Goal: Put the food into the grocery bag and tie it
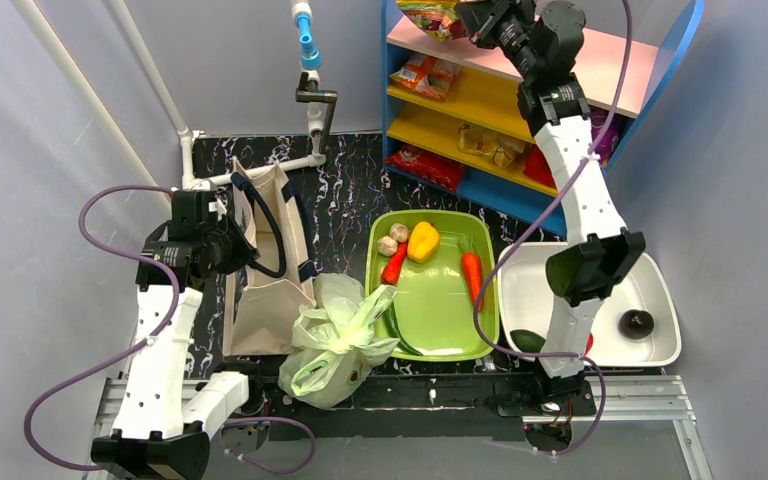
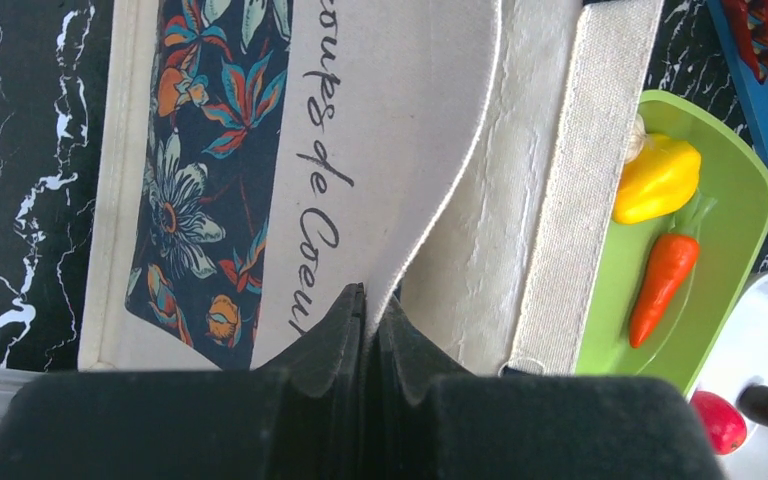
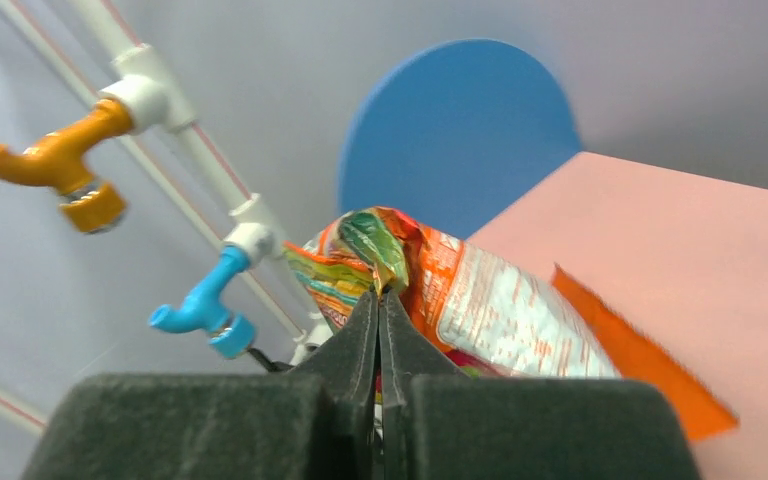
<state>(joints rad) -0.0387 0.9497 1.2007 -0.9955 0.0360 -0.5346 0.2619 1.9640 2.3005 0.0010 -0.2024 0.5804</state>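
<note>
In the overhead view the right gripper point(image 1: 465, 18) is cut by the top edge of the frame, and its fingertips are lost against the orange-and-green crinkly snack packet point(image 1: 428, 15). The left gripper point(image 1: 232, 248), left of centre, is just as hard to read from above, pressed against the beige canvas tote with dark straps point(image 1: 265, 290). The thin pale-green plastic carrier bag point(image 1: 338, 340) lies crumpled at lower centre, beside the tote and touching the left rim of the lime-green plastic tray point(image 1: 430, 310); we cannot see what it holds. A red thing in the white rectangular tray point(image 1: 655, 285) is mostly hidden behind the right arm.

The black marble-patterned tabletop point(image 1: 345, 190) is closed in by pale grey walls, with white pipes at the back and a blue shelf unit with pink and yellow boards point(image 1: 520, 207) at upper right.

The right wrist view shows what the overhead cannot. The jaws are clenched on the packet's crimped top seam, and the packet seems to rest on the pink top board point(image 3: 680, 240). An orange tap point(image 3: 55, 165) and a blue tap point(image 3: 200, 305) stand at the left of that frame.

The left wrist view shows the jaws pinched tight on the thin cloth edge of the tote. Only there do we see its floral print and script lettering. A yellow bell pepper point(image 1: 422, 240) and an orange carrot point(image 1: 472, 275) lie on the green tray in both that view and the overhead.
</note>
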